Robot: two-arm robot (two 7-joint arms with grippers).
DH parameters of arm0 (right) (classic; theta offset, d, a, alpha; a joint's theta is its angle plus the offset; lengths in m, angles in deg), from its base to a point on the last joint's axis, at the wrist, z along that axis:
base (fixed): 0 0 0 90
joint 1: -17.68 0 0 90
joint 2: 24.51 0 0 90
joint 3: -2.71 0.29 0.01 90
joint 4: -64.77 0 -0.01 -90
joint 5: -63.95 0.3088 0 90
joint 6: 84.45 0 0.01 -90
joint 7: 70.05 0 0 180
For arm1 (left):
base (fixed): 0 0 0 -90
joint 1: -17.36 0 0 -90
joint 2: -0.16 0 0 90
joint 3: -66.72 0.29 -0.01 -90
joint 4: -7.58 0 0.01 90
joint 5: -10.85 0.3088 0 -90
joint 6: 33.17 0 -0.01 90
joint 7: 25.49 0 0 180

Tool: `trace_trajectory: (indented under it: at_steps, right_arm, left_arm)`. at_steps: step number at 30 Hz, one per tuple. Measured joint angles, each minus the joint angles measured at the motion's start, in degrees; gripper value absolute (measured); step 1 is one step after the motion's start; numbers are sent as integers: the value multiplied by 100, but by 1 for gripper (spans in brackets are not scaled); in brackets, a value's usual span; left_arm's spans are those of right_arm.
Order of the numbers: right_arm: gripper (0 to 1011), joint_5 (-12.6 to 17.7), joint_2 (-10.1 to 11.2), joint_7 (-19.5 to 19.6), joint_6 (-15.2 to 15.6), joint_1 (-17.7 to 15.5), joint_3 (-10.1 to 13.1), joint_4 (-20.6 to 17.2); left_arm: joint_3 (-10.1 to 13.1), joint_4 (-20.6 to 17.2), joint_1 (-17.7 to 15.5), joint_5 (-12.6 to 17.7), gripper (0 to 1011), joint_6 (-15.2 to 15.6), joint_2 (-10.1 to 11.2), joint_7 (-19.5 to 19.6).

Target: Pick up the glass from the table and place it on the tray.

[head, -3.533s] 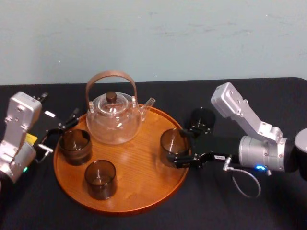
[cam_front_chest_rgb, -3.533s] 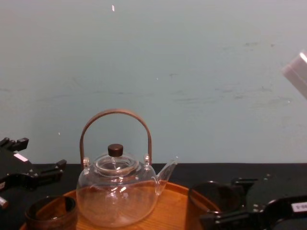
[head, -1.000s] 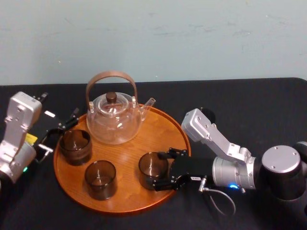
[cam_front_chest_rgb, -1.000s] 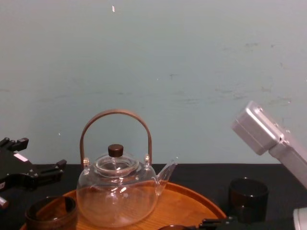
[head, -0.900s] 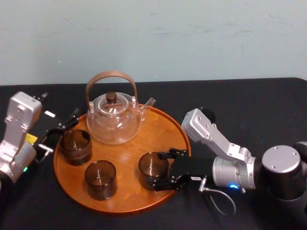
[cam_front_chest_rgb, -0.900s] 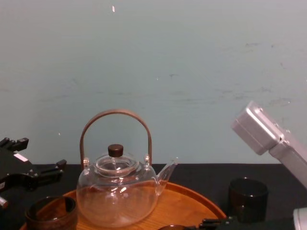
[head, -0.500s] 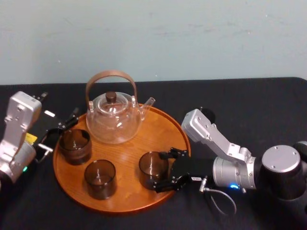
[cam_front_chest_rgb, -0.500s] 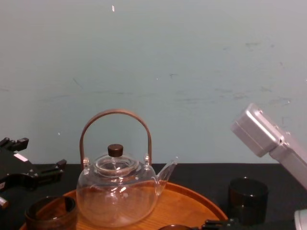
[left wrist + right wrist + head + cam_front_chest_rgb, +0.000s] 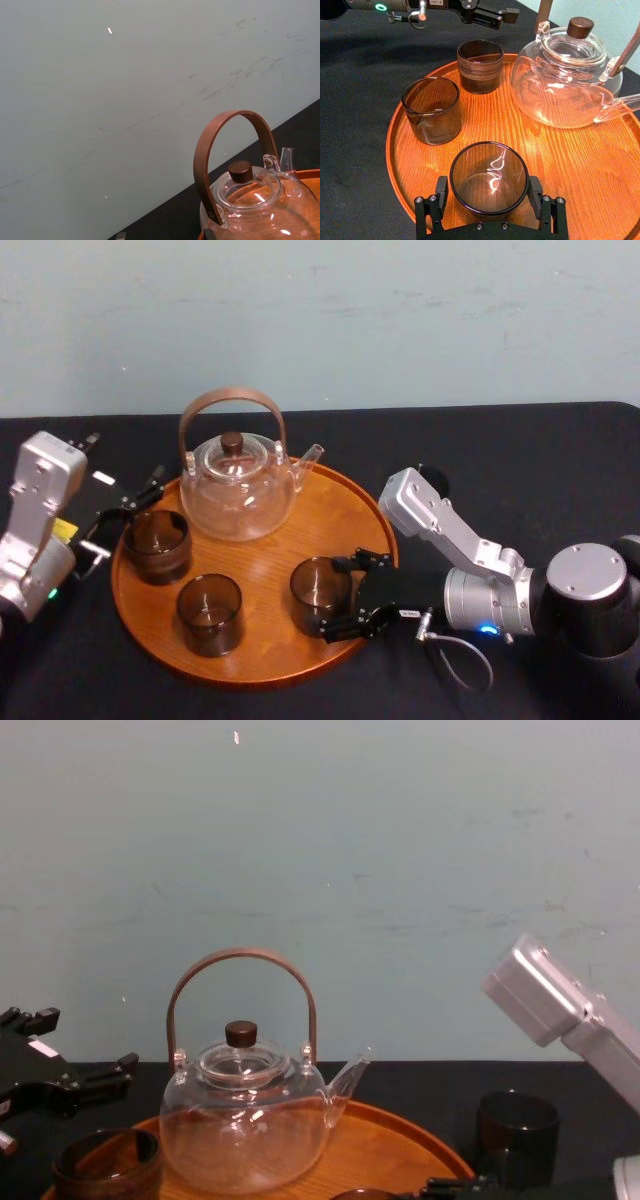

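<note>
A smoky glass point(image 9: 320, 595) stands upright on the round wooden tray point(image 9: 335, 505), in its front right part. My right gripper point(image 9: 338, 597) reaches in low from the right, open, with one finger on each side of the glass. In the right wrist view the glass point(image 9: 489, 177) sits between the fingers point(image 9: 441, 189) with a thin gap on both sides, on the tray point(image 9: 560, 165). My left gripper point(image 9: 125, 515) hovers open above the table at the tray's left rim.
A glass teapot point(image 9: 238, 490) with a brown hoop handle stands at the tray's back. Two more glasses point(image 9: 157, 545) point(image 9: 210, 613) stand on its left half. Another dark glass point(image 9: 517, 1135) is on the black table, right of the tray, behind my right arm.
My right gripper carried the glass from the tray's right rim to its front right part. Over the last second its fingers spread slightly off the glass. The left arm stayed still.
</note>
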Motion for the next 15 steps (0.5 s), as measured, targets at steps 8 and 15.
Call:
trace_trajectory:
  at_steps: [8,15]
  right_arm:
    - [1002,80,51,-61,-26,-25,52,-34]
    - [1002,245,254,-147,-67,-136,181,-242]
  left_arm:
    - [0,0,0,0,1001,0,0,0]
    - [0,0,0,0,1001,0,0,0]
